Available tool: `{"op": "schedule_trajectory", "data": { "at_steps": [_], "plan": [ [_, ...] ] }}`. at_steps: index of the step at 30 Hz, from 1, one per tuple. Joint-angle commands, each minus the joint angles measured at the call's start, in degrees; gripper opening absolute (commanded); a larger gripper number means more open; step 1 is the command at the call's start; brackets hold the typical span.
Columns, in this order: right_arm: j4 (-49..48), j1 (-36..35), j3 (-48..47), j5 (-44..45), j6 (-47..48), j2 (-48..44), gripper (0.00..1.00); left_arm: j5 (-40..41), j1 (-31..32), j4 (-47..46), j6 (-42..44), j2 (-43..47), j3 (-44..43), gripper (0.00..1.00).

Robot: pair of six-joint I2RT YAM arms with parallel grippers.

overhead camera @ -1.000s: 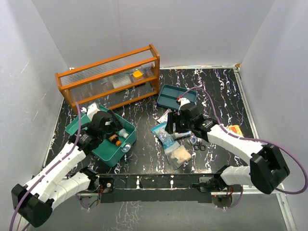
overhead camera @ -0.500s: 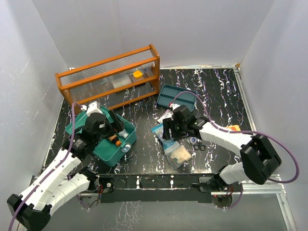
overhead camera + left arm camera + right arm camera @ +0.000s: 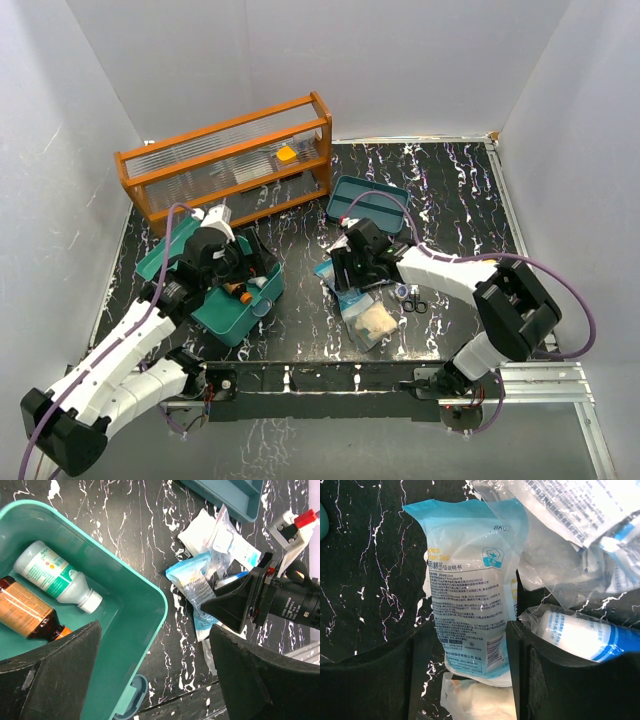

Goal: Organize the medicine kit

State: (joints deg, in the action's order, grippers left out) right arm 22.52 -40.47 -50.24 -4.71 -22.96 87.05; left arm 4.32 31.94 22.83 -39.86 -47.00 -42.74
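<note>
Over the last second the right gripper (image 3: 470, 630) has come down toward the pile. It has dropped over a blue-and-white packet (image 3: 470, 590), which lies flat on the table (image 3: 300, 230) just right of the box. Its jaws have been narrowing and now stand about half open astride the packet, with the pads at its two long edges. Whether they pinch it yet I cannot tell, and the packet is not lifted. The left gripper (image 3: 155, 640) has shifted only slightly. It hangs over the box's right rim, spread wide and holding nothing. Inside the box a white bottle (image 3: 55, 575) and a brown bottle (image 3: 27, 612) lie side by side. The tray (image 3: 368, 200) sits farther right of the box, beyond the pile. The bottles look stowed, so the packet seems to be the item in hand. Its film looks slippery, and a clear pouch overlapping one corner may drag along when it is lifted.
</note>
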Motion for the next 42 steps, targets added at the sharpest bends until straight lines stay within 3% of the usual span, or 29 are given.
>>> {"op": "schedule_trajectory", "data": {
  "at_steps": [1,12,24,33,42],
  "plan": [
    [-1.27,-0.69,-3.07,0.97,0.64,1.59,0.55,-4.19,-0.22,-1.26,1.75,-2.08,0.33,0.88],
    [-3.63,-2.88,-2.91,1.21,1.05,4.09,0.39,-8.51,-0.22,-5.34,2.61,-7.76,2.08,0.87],
    [-11.07,-2.96,-0.24,4.06,-2.87,-0.51,0.25,-12.38,-0.24,-12.20,3.11,-13.14,2.19,0.83],
    [-15.34,-3.03,4.16,10.06,-6.91,-8.82,0.20,-18.44,-0.25,-14.50,3.59,-18.46,0.39,0.76],
    [-16.49,-2.96,8.62,11.49,-7.36,-19.13,0.18,-24.79,-0.23,-19.30,4.41,-19.84,0.24,0.76]
  ]
}}
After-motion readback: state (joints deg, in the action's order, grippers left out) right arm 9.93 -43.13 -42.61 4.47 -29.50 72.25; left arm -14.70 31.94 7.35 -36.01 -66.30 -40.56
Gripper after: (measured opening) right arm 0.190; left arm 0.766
